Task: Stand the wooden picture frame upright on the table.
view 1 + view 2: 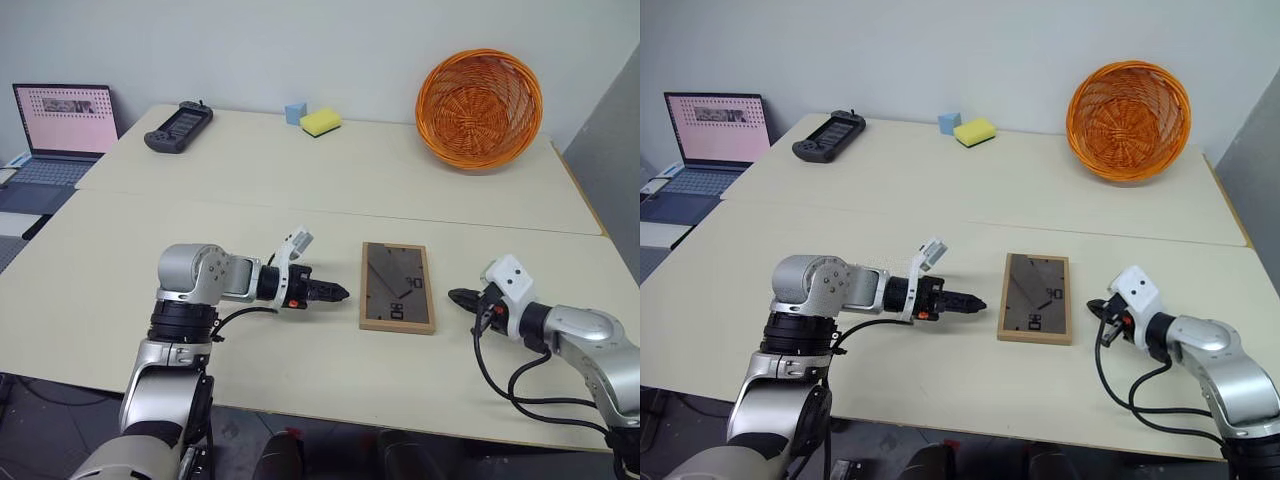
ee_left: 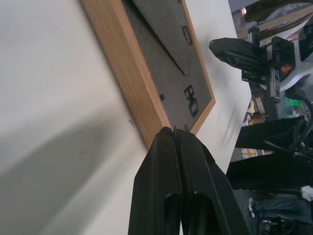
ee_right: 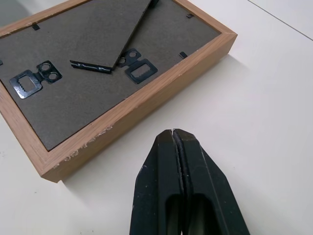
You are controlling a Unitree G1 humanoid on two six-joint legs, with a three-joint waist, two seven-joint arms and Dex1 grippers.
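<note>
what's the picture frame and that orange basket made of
The wooden picture frame: border looks like light wood, matte, with faint grain and chipped pale marks along one edge; its back panel looks like grey fibreboard with small dark metal hangers. The orange basket: woven wicker or rattan, possibly plastic imitation, judging by the visible weave.

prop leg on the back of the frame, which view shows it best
The right wrist view: the prop leg lies flat against the wooden picture frame, close up with its hangers. The left wrist view shows it at a slant past the fingers. Both eye views show it small, from above.
</note>
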